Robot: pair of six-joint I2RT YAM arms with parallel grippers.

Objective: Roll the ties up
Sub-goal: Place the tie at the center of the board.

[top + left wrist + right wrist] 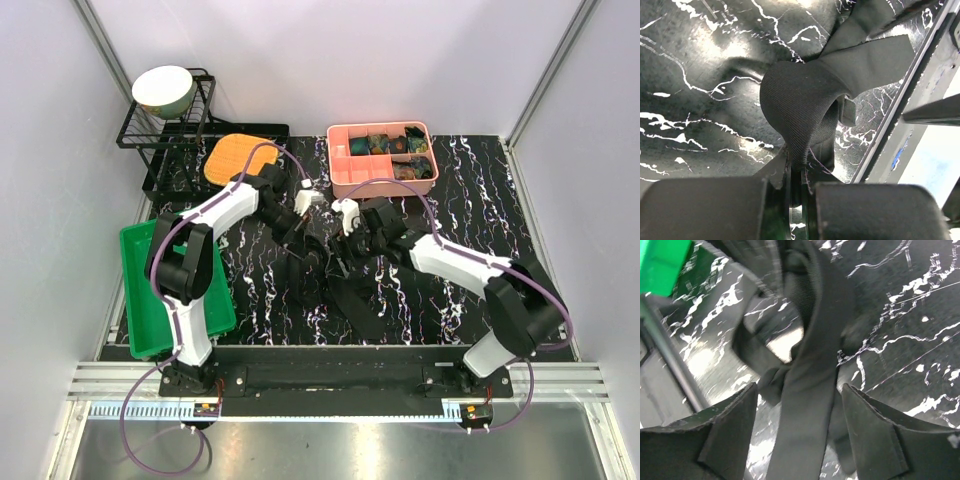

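The tie is plain black with a fine twill weave. It is curled into a loose loop in the middle of the surface, and its tail lies flat toward the near edge. The left tool is clenched on the loop's lower edge. The right tool is released, one finger either side of a flat stretch of tie. Rolled teal-and-brown ties sit in a pink tray at the far edge.

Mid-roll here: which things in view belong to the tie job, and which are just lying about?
Job: black tie, pinched in the left hand; right hand, open astride it; rolled ties in the pink tray.
Lying about: green tray, orange board, wire rack, bowl.
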